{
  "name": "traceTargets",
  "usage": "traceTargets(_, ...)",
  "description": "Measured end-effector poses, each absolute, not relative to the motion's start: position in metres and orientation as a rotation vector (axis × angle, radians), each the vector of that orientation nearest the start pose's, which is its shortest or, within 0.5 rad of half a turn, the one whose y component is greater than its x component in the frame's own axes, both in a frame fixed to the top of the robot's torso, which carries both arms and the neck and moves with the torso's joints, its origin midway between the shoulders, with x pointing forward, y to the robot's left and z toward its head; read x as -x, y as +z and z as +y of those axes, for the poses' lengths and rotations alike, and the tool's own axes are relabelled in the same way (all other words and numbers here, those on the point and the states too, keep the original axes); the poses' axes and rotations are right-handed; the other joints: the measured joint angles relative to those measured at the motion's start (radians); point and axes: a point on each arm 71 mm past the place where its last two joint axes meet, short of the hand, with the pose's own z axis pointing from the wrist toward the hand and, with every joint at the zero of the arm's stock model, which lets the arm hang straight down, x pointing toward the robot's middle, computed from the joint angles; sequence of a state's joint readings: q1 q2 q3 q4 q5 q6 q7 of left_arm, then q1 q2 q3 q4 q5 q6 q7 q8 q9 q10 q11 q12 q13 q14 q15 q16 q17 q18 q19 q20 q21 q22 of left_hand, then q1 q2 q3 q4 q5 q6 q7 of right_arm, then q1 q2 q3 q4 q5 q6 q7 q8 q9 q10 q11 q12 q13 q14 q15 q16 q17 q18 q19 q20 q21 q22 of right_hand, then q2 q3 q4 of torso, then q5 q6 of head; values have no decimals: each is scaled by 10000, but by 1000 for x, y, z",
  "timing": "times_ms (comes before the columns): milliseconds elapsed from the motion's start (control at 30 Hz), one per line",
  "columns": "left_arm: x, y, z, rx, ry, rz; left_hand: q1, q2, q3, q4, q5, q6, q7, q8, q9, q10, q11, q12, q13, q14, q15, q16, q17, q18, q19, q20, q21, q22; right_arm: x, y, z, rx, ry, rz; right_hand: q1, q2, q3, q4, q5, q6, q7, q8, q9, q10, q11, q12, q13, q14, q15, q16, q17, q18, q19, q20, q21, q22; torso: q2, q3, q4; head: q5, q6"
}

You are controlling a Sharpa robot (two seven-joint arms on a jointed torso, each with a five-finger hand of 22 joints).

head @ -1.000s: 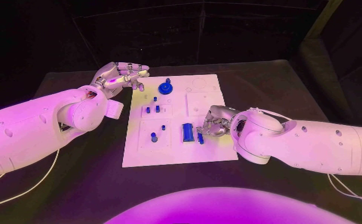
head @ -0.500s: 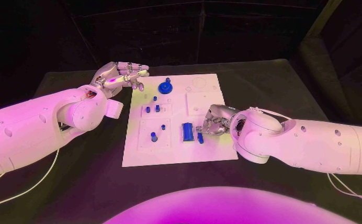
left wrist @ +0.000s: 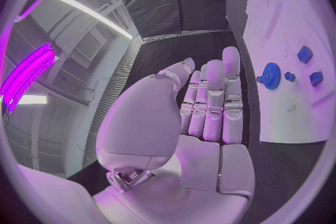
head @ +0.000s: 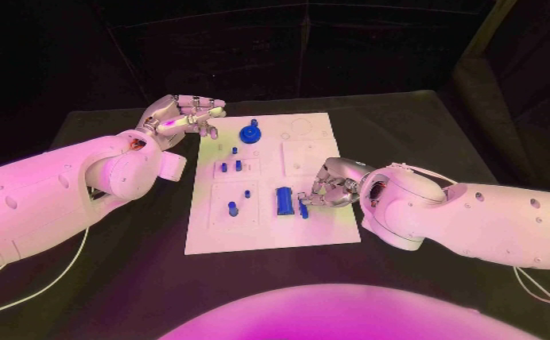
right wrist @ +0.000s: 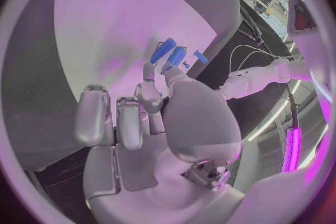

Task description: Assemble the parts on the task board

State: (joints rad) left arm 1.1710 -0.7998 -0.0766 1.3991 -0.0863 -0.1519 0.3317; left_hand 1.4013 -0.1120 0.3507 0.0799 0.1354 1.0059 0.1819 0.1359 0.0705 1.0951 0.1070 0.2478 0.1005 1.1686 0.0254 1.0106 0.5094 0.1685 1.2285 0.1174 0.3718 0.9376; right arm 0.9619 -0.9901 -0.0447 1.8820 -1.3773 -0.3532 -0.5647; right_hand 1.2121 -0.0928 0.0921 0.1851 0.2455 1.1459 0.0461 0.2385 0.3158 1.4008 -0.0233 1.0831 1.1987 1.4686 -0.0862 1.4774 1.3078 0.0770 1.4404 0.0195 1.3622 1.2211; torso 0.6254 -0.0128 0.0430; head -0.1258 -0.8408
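While my left hand (head: 181, 121) waited open beside the board's (head: 270, 233) far corner, my right hand (head: 329, 187) pinched a small blue piece (head: 304, 208) near its right edge.

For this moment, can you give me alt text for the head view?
The right hand reaches over the white task board at a small blue part beside a larger blue block. The left hand hovers at the board's far left corner, near a blue gear.

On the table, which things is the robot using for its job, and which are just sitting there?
For the job:
- white task board
- blue gear
- tall blue block
- small blue piece by the right hand
- small blue pegs

Just there:
- black table
- left hand, holding nothing, beside the board
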Motion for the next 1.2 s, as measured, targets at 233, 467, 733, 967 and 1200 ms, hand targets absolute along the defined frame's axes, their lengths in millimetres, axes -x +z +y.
traceTargets(233,-497,-217,214,10645,-15341,16032,0,0,0,0,0,0,0,0,1,0,0,0,0,0,0,0,0,0,0,0,0,0,-362,-262,-195,-1694,5537,20879,295,1,-192,-192,-407,0,0,0,10,0,0,-117,-58,0,1,0,0,1,0,0,0,-1,1,-1,-12,-38,16)
traceTargets(467,-498,-217,214,10644,-15345,16041,0,0,0,0,0,0,0,0,1,0,0,0,0,0,0,0,-2,0,0,0,0,1,-359,-264,-195,-1210,5711,21363,328,35,-269,-223,-474,0,0,-3,9,-77,-1,-160,-76,0,1,0,-1,1,0,1,0,-17,8,0,12,-81,35)
traceTargets(733,-498,-217,214,10654,-15331,16048,0,0,0,0,0,0,0,0,1,0,0,0,0,0,0,0,-8,0,0,0,0,2,-359,-265,-194,-963,5743,21588,328,35,-301,-190,-510,0,0,-3,8,-77,0,-160,-75,0,1,0,-2,1,0,1,0,-17,12,-3,23,-72,15)
traceTargets(967,-498,-217,213,10650,-15344,16061,0,0,0,0,0,0,0,0,2,0,0,0,0,0,0,0,-7,0,0,0,0,2,-361,-267,-191,-849,5709,21619,371,125,-356,-136,-510,0,0,-4,8,-76,0,-160,-57,0,1,0,-2,2,0,1,0,-3,12,-4,20,-76,10)
traceTargets(1200,-498,-217,213,10658,-15334,16065,0,0,0,0,0,0,0,0,2,0,0,0,0,0,0,0,-7,0,0,0,0,3,-365,-269,-192,-1026,5518,21453,156,340,-542,51,-510,0,0,47,17,-76,0,-160,-2,0,1,0,-3,2,0,1,38,31,11,-7,36,-52,10)
